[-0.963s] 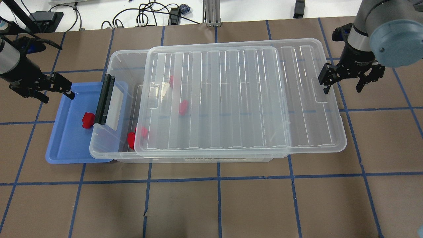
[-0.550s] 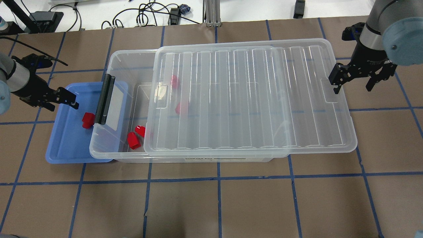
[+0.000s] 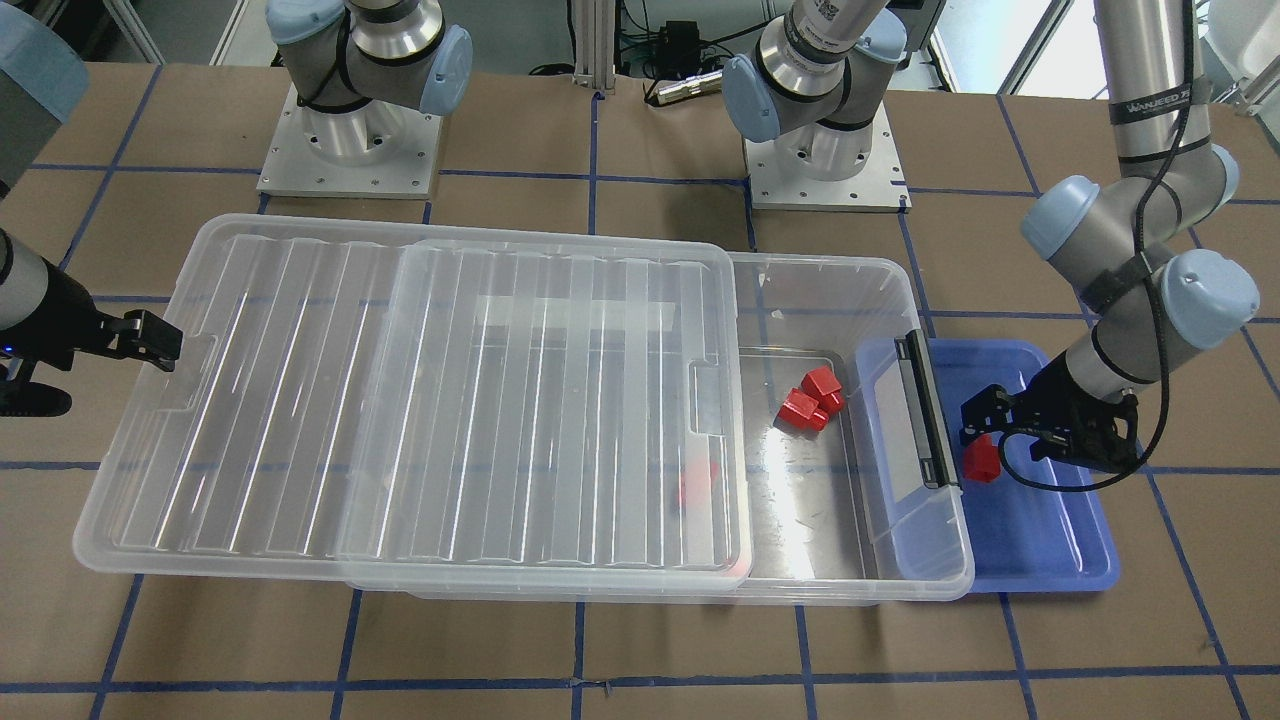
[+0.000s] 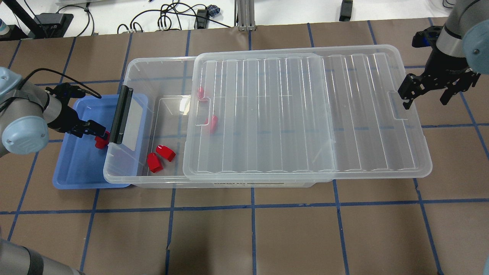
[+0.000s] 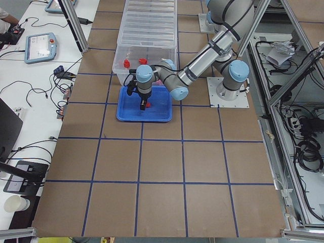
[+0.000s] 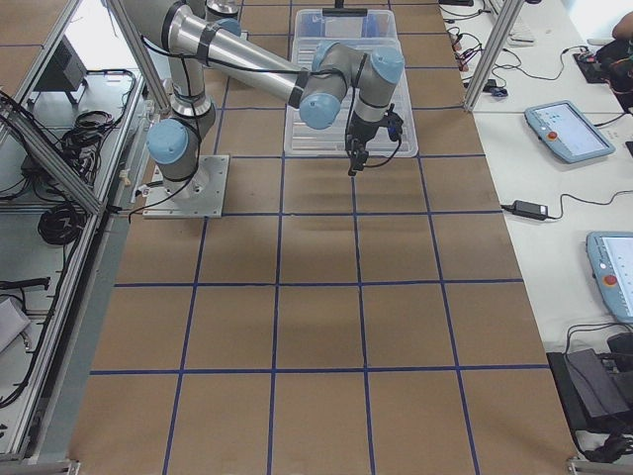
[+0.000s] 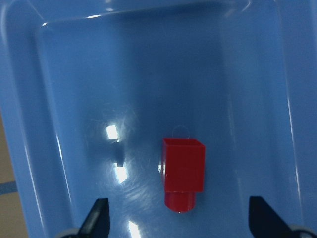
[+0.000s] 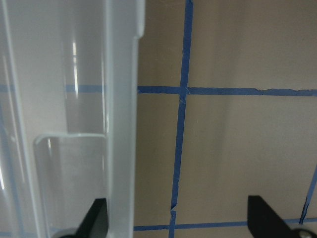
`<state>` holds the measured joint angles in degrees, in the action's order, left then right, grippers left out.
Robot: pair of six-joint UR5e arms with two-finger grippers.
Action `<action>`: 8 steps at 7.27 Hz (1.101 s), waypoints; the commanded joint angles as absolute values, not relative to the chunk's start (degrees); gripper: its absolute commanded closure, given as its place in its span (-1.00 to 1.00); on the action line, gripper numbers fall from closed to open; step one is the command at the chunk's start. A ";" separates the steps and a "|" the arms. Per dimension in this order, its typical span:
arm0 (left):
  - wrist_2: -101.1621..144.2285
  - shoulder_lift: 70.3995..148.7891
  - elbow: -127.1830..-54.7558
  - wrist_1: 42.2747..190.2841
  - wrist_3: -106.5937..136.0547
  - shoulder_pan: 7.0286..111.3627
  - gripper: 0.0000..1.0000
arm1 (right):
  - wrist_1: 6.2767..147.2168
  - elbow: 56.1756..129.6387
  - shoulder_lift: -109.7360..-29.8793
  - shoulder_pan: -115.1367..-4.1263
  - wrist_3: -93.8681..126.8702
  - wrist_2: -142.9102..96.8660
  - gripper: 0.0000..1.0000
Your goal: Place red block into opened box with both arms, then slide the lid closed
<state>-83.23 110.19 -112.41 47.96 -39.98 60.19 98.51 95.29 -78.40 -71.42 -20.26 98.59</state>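
Note:
A red block (image 7: 183, 176) lies on its side in the blue tray (image 4: 76, 172), stud toward the camera in the left wrist view. My left gripper (image 4: 95, 133) hangs open just over that block (image 4: 100, 143), one finger on each side, not touching it. The clear box (image 4: 153, 68) holds several red blocks (image 4: 154, 162), two of them under the lid. The ridged lid (image 4: 305, 114) rests on the box, shifted right so the box's left end is uncovered. My right gripper (image 4: 426, 98) is open at the lid's right end, with one fingertip (image 8: 96, 218) in the lid's end recess.
The box's black latch bar (image 4: 121, 114) stands up between the tray and the box's open part, overhanging the tray. The lid's right end overhangs the brown table (image 4: 252, 236) marked with blue tape lines. Cables lie beyond the table's far edge.
The lid has slid right, uncovering more of the box, and the right gripper moved right with it. The left gripper swung in and down over the red block in the tray.

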 commanded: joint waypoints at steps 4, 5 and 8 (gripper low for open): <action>-83.76 112.85 -112.33 44.30 -40.52 61.70 0.48 | 100.02 95.19 -78.40 -71.10 -22.68 99.75 -1.00; -83.50 112.50 -112.06 44.21 -40.26 61.70 0.80 | 100.11 95.27 -78.40 -71.10 -22.76 100.28 -1.00; -83.85 107.68 -101.05 62.73 -39.90 62.75 0.93 | 100.19 95.36 -78.40 -71.02 -23.46 100.63 -1.00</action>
